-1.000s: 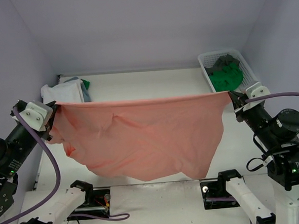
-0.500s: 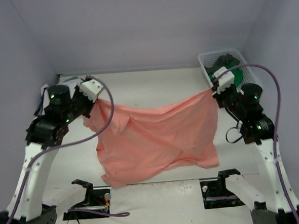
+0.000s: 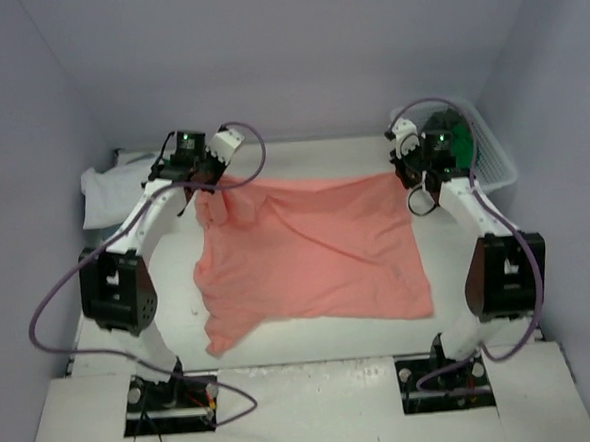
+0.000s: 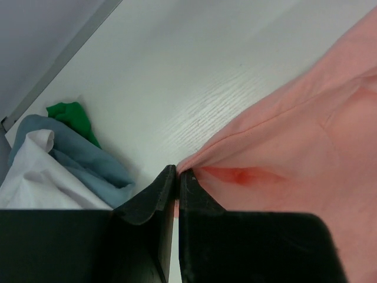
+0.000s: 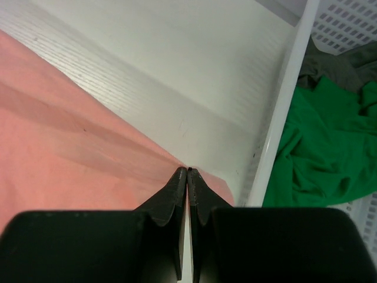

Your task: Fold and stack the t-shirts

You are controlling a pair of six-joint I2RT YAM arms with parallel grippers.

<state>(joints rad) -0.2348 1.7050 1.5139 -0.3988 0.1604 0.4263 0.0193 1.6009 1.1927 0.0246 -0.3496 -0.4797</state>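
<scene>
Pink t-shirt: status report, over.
Both shut: left gripper, right gripper, on pink t-shirt far corners. Spread on table, rumpled at left. Nearby: basket beside right gripper.

salmon t-shirt, green t-shirt, white basket

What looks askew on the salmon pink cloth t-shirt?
The salmon pink cloth t-shirt lies smooth on its right half, but its left side is bunched and creased near the left gripper, leaving a lopsided outline.

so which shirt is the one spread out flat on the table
The salmon pink t-shirt, laid open mid-table. The white and blue ones lie folded far left; the green one is bunched in the basket.
</scene>
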